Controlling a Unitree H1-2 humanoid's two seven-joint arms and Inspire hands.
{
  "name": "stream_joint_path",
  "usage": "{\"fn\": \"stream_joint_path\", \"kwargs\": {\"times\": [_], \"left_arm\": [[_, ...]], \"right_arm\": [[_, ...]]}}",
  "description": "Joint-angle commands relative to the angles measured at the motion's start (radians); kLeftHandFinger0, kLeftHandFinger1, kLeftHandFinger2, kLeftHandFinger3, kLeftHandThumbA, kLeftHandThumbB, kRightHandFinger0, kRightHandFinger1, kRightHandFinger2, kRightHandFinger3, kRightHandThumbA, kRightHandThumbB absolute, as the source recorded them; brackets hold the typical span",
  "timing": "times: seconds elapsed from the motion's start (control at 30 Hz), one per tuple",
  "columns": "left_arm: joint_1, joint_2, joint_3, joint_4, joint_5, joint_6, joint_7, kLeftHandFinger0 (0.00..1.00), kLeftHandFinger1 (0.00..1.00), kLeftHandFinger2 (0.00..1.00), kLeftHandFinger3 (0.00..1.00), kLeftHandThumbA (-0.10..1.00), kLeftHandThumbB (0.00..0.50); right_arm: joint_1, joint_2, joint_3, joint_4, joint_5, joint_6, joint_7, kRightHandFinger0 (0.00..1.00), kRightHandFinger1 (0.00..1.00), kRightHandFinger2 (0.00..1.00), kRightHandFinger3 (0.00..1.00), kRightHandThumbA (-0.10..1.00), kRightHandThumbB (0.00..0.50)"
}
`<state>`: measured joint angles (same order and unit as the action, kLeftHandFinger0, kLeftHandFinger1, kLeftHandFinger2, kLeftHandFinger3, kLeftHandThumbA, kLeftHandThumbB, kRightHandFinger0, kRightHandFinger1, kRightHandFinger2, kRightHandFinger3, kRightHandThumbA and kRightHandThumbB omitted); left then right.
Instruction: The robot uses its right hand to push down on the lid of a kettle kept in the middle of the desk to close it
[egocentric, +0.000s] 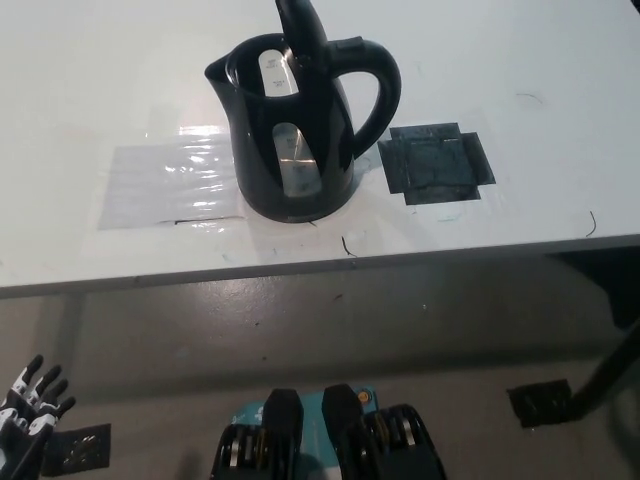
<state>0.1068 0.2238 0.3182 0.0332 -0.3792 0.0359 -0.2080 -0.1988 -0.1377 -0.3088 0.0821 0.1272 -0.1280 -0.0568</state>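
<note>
The kettle (297, 130) stands mid-desk (80, 80) with its lid (301, 30) upright, the right hand is out of view, the left hand (30, 415) rests low, fingers apart, so press the lid's top squarely down without tipping the kettle.

We see a white desk (520, 60) filling the upper part of the head view, its front edge running across the middle of the frame. A black kettle (297, 130) stands upright on it near the centre, lid (300, 28) raised, handle toward picture right. Just left of the kettle's base we note a clear, glossy taped patch (165, 185) lying flat on the surface. Just right of the base lies a dark square patch (437, 163), flat and apart from the kettle.
</note>
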Motion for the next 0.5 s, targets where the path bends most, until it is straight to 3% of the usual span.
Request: {"fn": "stream_joint_path", "kwargs": {"times": [0.0, 0.07, 0.23, 0.37, 0.47], "left_arm": [[0.031, 0.033, 0.015, -0.04, -0.041, -0.019, -0.035, 1.0, 1.0, 1.0, 1.0, 0.31, 0.236], [0.035, 0.033, 0.016, -0.037, -0.042, -0.019, -0.036, 1.0, 1.0, 1.0, 1.0, 0.3, 0.241], [0.052, 0.025, 0.013, -0.037, -0.029, -0.023, -0.027, 1.0, 1.0, 1.0, 1.0, 0.33, 0.262], [0.057, 0.015, 0.011, -0.039, -0.031, -0.019, -0.023, 1.0, 1.0, 1.0, 1.0, 0.33, 0.267], [0.068, 0.012, 0.005, -0.041, -0.025, -0.019, -0.023, 1.0, 1.0, 1.0, 1.0, 0.34, 0.268]], "right_arm": [[-0.129, -0.04, 0.11, -0.465, -0.125, 0.193, 0.035, 0.93, 1.0, 1.0, 1.0, 0.59, 0.201], [-0.217, -0.044, 0.14, -0.515, -0.122, 0.275, 0.042, 0.94, 1.0, 1.0, 1.0, 0.56, 0.17], [-0.515, -0.008, 0.24, -0.466, -0.176, 0.427, 0.044, 0.94, 1.0, 1.0, 1.0, 0.47, 0.167], [-0.621, 0.025, 0.288, -0.357, -0.188, 0.418, 0.036, 0.96, 1.0, 1.0, 1.0, 0.39, 0.12], [-0.69, 0.073, 0.296, -0.238, -0.108, 0.353, 0.036, 1.0, 1.0, 1.0, 1.0, 0.36, 0.132]]}}
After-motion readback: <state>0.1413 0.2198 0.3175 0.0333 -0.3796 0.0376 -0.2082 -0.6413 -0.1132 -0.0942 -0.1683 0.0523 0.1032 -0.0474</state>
